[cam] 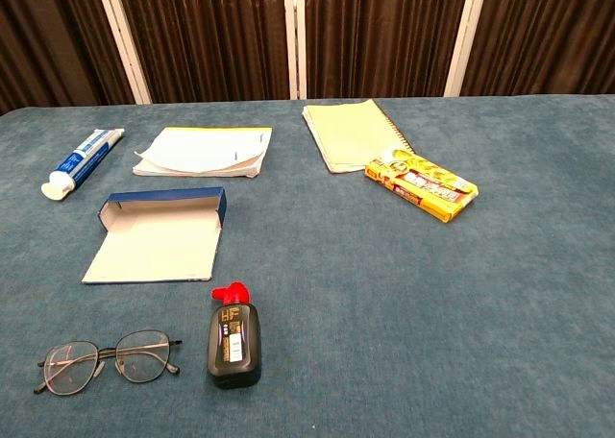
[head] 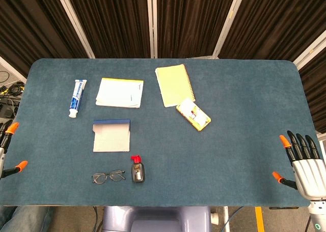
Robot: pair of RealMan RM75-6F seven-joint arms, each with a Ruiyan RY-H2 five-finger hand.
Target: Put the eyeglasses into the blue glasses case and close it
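Blue felt covered the table (head: 244, 140), and at its far left edge part of the left hand's white palm and its black fingers with orange tips showed in the head view, one pair higher and one lower, spread apart with nothing between them; how the rest of that hand lay could not be told. A little in from there, near the front edge, sat the eyeglasses (head: 108, 177), folded open with lenses side by side, their long axis running left to right along the table edge. They lay inward and slightly forward of the left hand, well apart from it. Just beside them on the right stood a small black bottle (head: 137, 171) with a red cap, near but not touching. Behind the eyeglasses, further from the robot, lay the blue glasses case (cam: 159, 234), open, its pale lining facing up and its blue wall along the far side. A toothpaste tube (head: 77, 97), a white booklet (head: 120, 92), a yellow notepad (head: 174, 84) and a yellow packet (head: 193, 114) lay further back. At the far right edge the right hand (head: 304, 163) rested with fingers straight and apart, holding nothing. Judged from this, the left hand was much nearer the eyeglasses and looked the likelier one to reach.
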